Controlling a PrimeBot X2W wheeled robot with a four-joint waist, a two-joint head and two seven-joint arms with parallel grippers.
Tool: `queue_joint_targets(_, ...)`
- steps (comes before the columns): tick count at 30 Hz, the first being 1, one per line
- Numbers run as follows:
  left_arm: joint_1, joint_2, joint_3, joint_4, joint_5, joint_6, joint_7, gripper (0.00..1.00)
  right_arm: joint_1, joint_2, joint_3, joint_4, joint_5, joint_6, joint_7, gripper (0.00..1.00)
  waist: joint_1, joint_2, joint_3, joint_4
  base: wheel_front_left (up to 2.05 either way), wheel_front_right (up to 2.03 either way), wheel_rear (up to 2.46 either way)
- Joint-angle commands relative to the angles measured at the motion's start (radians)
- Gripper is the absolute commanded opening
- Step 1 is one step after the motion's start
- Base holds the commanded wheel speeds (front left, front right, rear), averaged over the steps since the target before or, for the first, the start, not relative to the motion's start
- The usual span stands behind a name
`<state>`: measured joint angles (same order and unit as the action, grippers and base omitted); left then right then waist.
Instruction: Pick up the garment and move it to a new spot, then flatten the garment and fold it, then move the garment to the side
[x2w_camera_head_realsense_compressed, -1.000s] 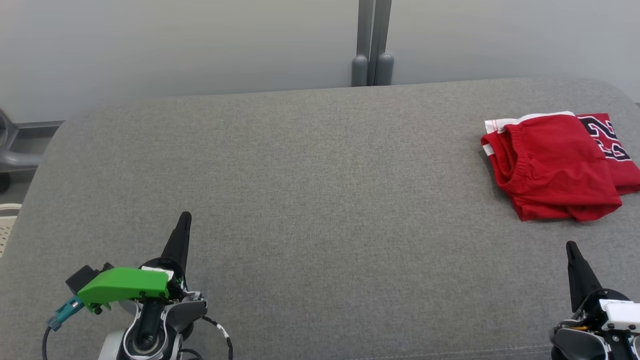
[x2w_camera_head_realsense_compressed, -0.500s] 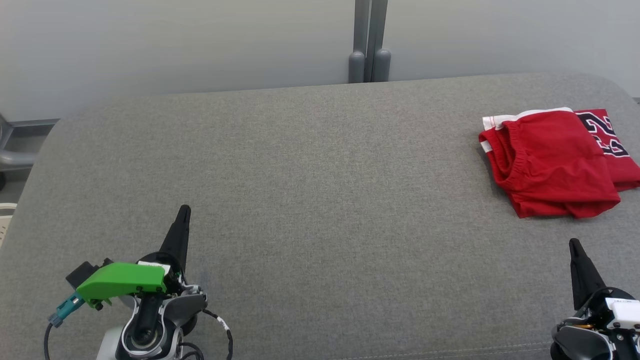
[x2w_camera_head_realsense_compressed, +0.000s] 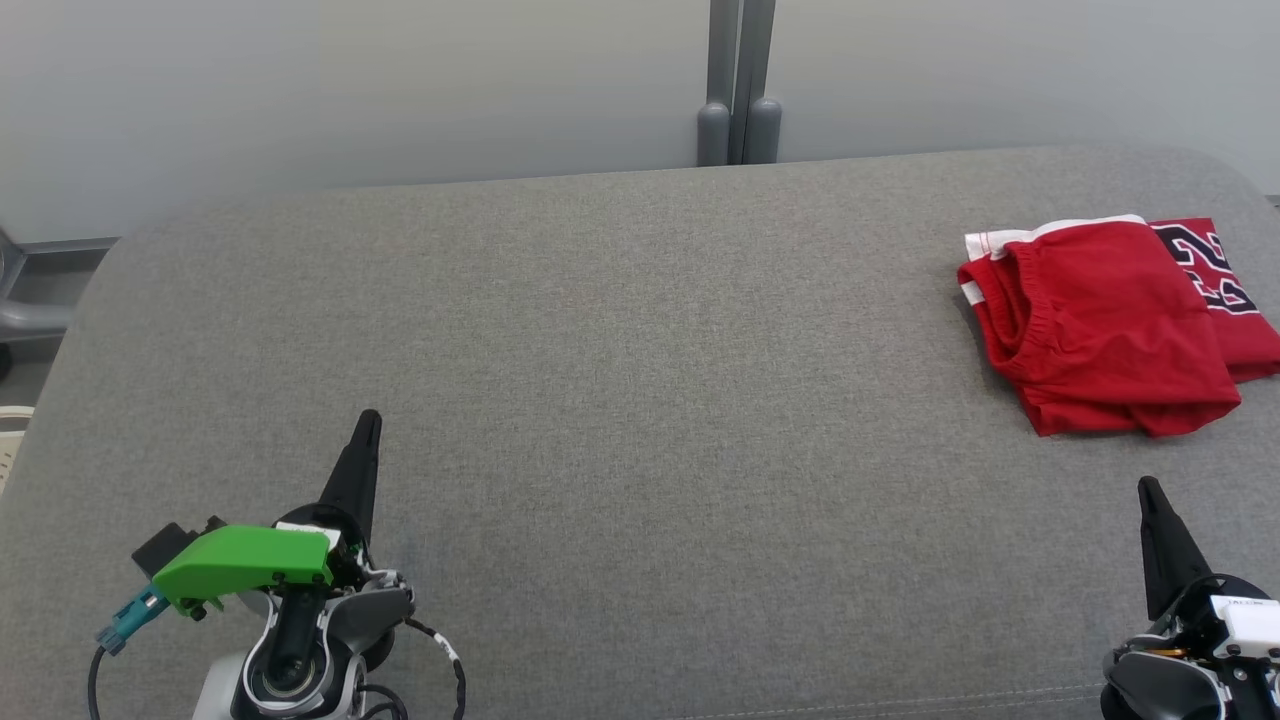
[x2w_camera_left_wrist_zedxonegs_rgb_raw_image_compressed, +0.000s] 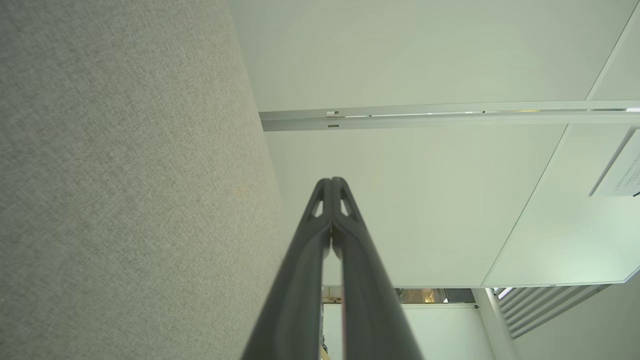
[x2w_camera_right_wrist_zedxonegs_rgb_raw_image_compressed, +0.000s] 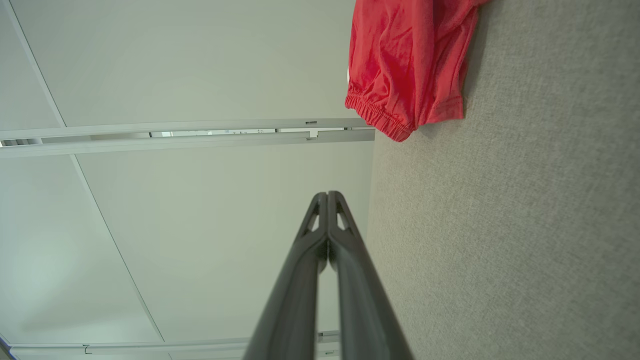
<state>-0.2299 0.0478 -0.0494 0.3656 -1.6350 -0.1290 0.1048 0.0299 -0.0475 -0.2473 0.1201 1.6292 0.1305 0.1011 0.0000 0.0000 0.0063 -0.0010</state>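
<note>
A grey fabric-covered desk (x2w_camera_head_realsense_compressed: 640, 350) is observed. A folded red garment (x2w_camera_head_realsense_compressed: 1100, 330) is laid at its far right side. The left tool (x2w_camera_head_realsense_compressed: 367, 420) at near left and the right tool (x2w_camera_head_realsense_compressed: 1148, 488) at near right are found pressed closed, nothing held, both clear of the garment.

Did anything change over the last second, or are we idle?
Only the head camera shifted slightly at first, so the whole picture slid; nothing itself moved. The folded red garment stays on the right of the grey surface. The left gripper and right gripper stay shut and empty; nothing was grabbed or released.
</note>
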Motion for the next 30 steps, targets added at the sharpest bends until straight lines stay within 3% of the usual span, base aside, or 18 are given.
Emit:
queue_joint_targets(1,-0.012,0.001,0.003,0.003,-0.004,-0.006,0.003,0.00,-0.011,-0.005,-0.002,-0.005,0.004,0.000,0.003,0.00,0.0000,0.0000,0.000,0.000,0.00,0.00,0.00)
queue_joint_targets(30,-0.012,0.001,0.003,0.003,-0.005,-0.006,0.003,0.00,-0.011,-0.005,-0.002,-0.005,0.004,0.000,0.002,0.00,0.0000,0.0000,0.000,0.000,0.00,0.00,0.00)
